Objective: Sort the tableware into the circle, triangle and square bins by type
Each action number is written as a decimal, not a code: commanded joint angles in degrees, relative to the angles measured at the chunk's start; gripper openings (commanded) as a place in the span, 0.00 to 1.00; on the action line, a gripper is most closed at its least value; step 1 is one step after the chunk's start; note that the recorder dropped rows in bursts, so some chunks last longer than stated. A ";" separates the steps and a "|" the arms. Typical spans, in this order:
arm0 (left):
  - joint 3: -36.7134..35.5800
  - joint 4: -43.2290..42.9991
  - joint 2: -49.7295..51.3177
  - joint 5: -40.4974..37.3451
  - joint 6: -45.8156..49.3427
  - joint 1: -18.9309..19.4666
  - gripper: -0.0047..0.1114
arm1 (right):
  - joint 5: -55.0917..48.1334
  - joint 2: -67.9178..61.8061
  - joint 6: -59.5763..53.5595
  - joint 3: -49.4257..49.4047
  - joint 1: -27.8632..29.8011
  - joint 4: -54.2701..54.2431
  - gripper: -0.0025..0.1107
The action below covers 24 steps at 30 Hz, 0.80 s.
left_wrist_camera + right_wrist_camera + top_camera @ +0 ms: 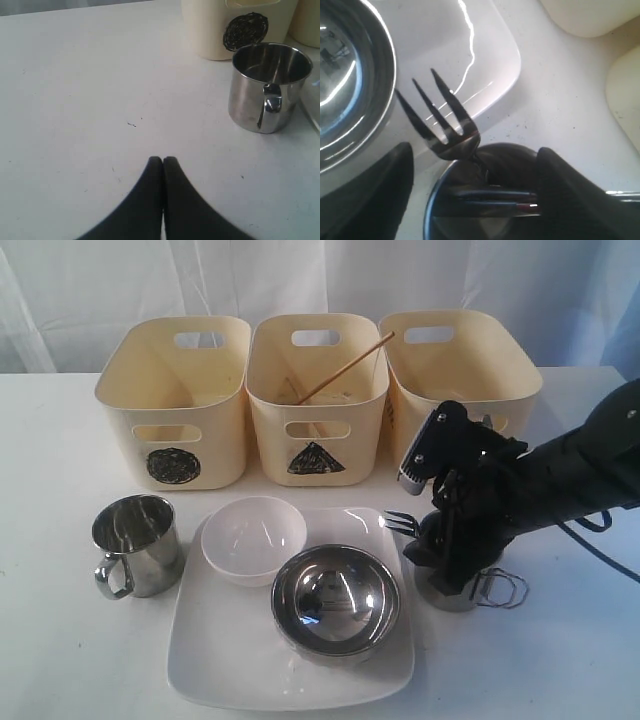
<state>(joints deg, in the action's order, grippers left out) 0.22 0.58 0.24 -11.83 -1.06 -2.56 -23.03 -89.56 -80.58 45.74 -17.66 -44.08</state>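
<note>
Right pincer [474, 150], spread wide and empty, is seen astride the fork [456, 144], whose long axis slants out of the steel mug [480, 227].

left hand [163, 161]: closed tight | right hand [475, 160]: jaws spread wide

In the exterior view the right arm [570, 475] covers most of the second steel mug [447, 592]. We see only its base and handle. The arm also hides nearly all of the mark on the rightmost bin [460, 365]. We cannot make out what lies under the chopstick [345, 368] in the triangle bin [318, 390]. The left wrist view shows only the lower front of the circle bin [220, 30]. The right wrist view crops the steel bowl [350, 85] and the mug. The fork [440, 115] handle vanishes into the mug, and the dark fingers [570, 195] are blurred.
</note>
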 commanded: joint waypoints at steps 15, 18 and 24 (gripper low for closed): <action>-0.22 0.21 -0.24 0.21 -0.20 0.12 0.04 | 4.51 -1.48 -8.10 -0.14 -0.07 -10.33 0.44; -0.22 0.21 -0.24 0.21 -0.20 0.12 0.04 | 4.36 -1.48 -8.10 -0.14 -0.07 -10.33 0.36; -0.22 0.21 -0.24 0.21 -0.20 0.12 0.04 | 3.86 -1.48 -8.10 -0.14 -0.07 -10.33 0.18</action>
<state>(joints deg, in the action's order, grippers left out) 0.22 0.58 0.24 -11.83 -1.06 -2.56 -18.91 -91.08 -88.01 45.74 -17.66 -53.97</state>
